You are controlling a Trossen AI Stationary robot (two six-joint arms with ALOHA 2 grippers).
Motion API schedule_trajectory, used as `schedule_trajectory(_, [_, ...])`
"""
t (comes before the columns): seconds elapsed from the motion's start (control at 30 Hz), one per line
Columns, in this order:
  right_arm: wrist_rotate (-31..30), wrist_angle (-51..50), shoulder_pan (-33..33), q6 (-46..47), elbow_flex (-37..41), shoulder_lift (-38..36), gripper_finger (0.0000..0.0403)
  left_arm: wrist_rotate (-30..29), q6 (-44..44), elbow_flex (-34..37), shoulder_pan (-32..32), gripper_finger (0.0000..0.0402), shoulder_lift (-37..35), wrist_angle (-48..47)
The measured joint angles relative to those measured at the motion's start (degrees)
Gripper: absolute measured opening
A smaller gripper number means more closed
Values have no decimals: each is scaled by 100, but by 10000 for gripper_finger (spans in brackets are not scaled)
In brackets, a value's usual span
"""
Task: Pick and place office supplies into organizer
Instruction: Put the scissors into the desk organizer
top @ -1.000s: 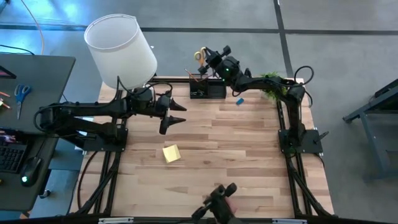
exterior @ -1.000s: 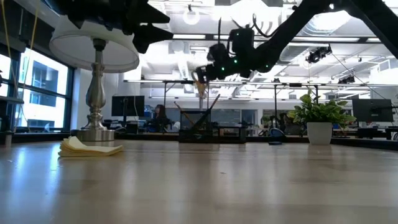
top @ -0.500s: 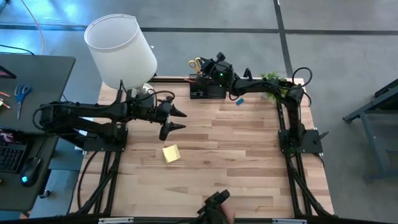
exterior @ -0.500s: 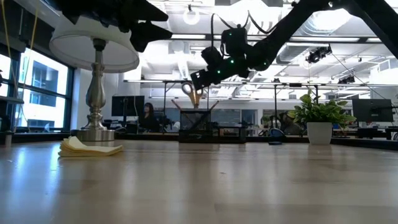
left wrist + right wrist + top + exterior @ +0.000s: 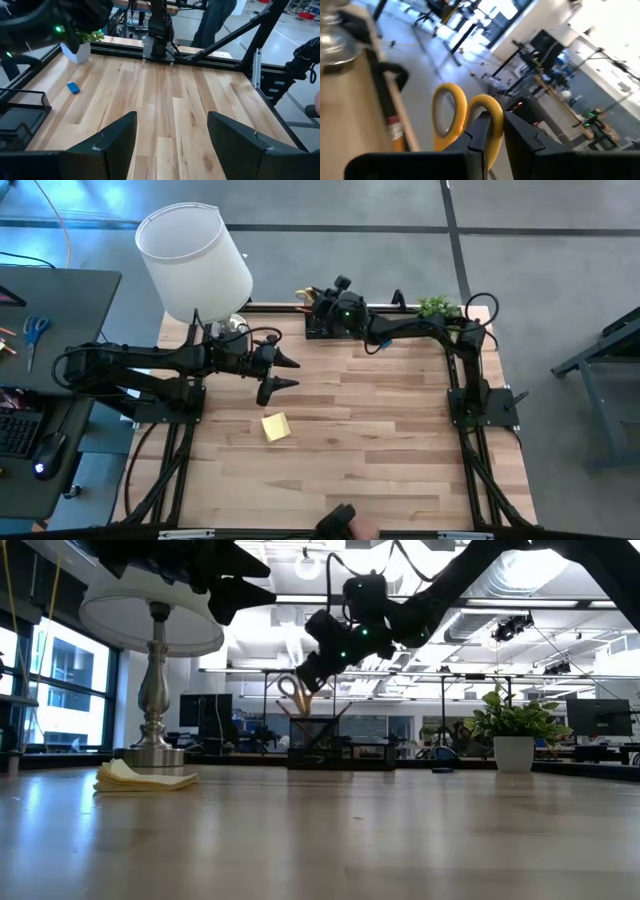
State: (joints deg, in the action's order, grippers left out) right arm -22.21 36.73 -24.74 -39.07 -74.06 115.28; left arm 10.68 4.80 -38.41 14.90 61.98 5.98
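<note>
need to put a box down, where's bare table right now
Bare wood runs from the sticky-note pad across to the right rail and the near edge. The far edge is crowded: lamp, organizer, right gripper on the scissors, blue eraser, plant.

Wood bench [image 5: 380, 430]: yellow sticky-note pad [image 5: 276, 426] near middle-left, black organizer [image 5: 325, 327] at far edge, blue eraser [image 5: 73, 88] near it, lamp [image 5: 155, 690] far left corner, potted plant [image 5: 513, 730] far right corner.
</note>
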Motion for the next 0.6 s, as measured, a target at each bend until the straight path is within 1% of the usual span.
schedule_trajectory(0.1, [85,-413,42,0,0,0,49,2,5,0,0,232,0,2])
schedule_trajectory(0.23, [-99,-854,49,2,0,0,82,11,17,-1,0,232,0,5])
schedule_trajectory(0.33, [-319,-876,63,-20,4,-2,118,17,17,0,0,232,0,29])
schedule_trajectory(0.47, [-652,-859,150,-395,-83,-26,162,17,17,0,0,232,0,38])
schedule_trajectory(0.6, [-1028,-834,264,-743,-254,-35,190,20,17,0,0,232,0,35])
